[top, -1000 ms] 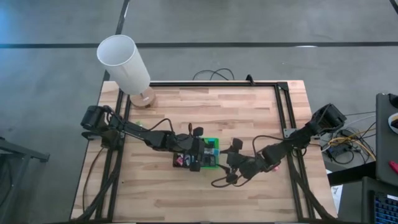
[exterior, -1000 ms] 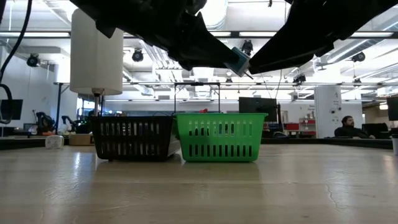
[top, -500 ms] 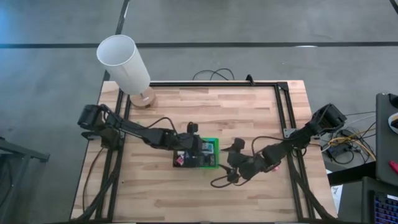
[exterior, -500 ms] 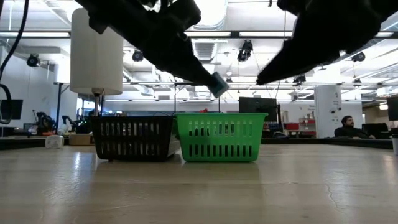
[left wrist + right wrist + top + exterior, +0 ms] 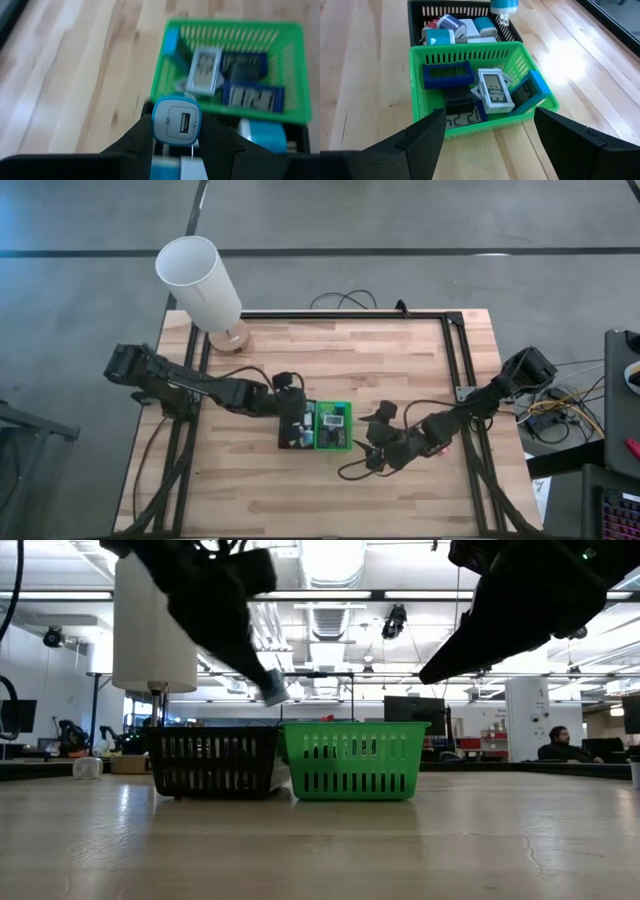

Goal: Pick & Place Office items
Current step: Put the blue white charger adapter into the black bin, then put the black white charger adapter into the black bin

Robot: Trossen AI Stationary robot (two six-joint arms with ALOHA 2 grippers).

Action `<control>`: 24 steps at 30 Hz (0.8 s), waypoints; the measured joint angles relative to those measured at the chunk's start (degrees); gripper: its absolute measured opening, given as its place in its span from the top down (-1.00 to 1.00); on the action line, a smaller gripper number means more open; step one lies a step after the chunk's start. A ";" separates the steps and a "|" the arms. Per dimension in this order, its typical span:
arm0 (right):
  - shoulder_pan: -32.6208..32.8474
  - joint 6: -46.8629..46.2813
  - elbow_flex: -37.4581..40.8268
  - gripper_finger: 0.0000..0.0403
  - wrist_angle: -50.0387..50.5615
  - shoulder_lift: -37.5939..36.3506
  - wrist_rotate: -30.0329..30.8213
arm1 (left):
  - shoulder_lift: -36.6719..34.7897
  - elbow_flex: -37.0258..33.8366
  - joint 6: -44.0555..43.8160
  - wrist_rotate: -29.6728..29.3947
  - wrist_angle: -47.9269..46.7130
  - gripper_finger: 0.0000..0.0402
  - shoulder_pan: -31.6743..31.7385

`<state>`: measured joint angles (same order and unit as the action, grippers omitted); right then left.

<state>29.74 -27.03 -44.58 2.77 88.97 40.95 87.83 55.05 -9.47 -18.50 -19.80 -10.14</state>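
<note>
The teal charger [image 5: 176, 119], pinched in the left gripper [image 5: 291, 408], has been carried from over the green tray [image 5: 345, 442] to above the black tray [image 5: 213, 761], release judged imminent; the right gripper [image 5: 372, 445] is held spread beside the green tray.

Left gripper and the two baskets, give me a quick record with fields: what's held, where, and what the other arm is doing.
left gripper: shut on the teal and white USB charger
charger position: in the air above the black basket, not in it
black basket contents: several small teal, white and pink pieces
green basket: small blue, white and black display units
right gripper: open, empty, facing the green basket from the side
</note>
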 joint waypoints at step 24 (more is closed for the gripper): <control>0.00 -0.02 0.09 -0.46 -0.09 0.02 0.15 | -0.79 0.00 -14.33 3.54 -9.14 -0.33 -2.46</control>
<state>29.74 -27.05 -44.49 2.68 88.99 41.10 87.05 55.05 -23.80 -14.96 -28.94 -12.60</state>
